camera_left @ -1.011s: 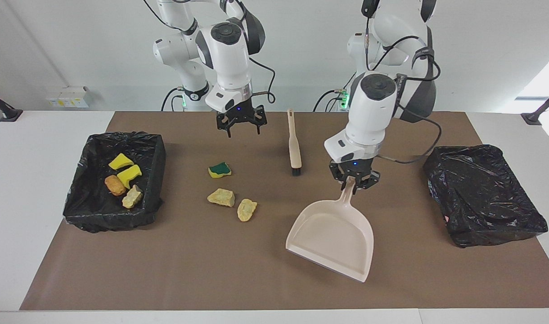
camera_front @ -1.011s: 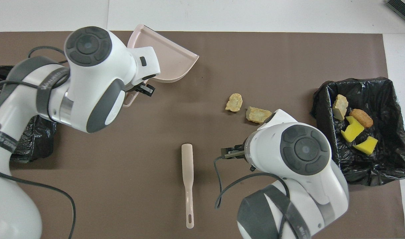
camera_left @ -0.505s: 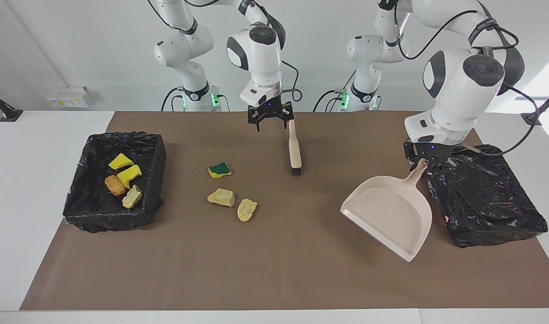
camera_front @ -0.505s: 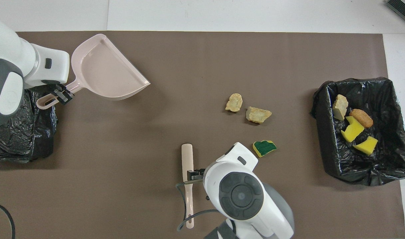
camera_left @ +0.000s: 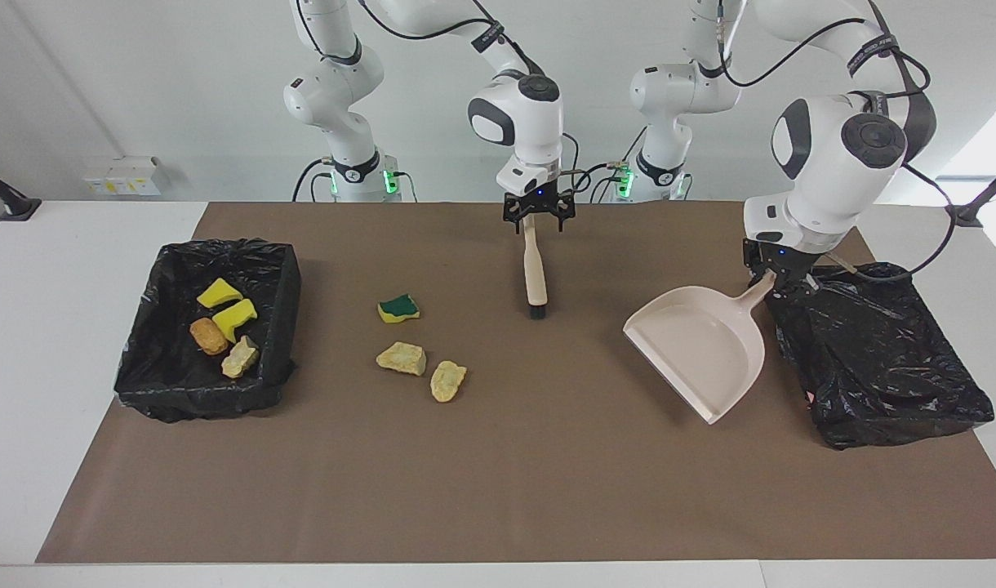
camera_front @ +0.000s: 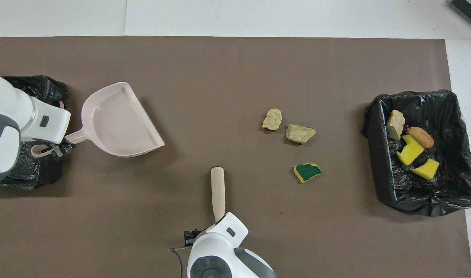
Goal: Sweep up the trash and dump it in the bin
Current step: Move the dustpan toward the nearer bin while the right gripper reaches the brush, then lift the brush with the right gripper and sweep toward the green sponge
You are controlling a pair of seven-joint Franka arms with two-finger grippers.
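Hovering open-jawed over the handle end of the brush (camera_left: 535, 265), right gripper (camera_left: 537, 219); brush lying with its long axis pointing away from the robots, bristles at the end farthest from them; loose trash (camera_left: 420, 343) on the mat beside the brush toward the right arm's end, three scraps, more already in the bin (camera_left: 277, 269); left gripper (camera_left: 777, 276) clamped on the dustpan (camera_left: 702, 347) handle, toward the left arm's end from the brush; probably grasping the brush next.
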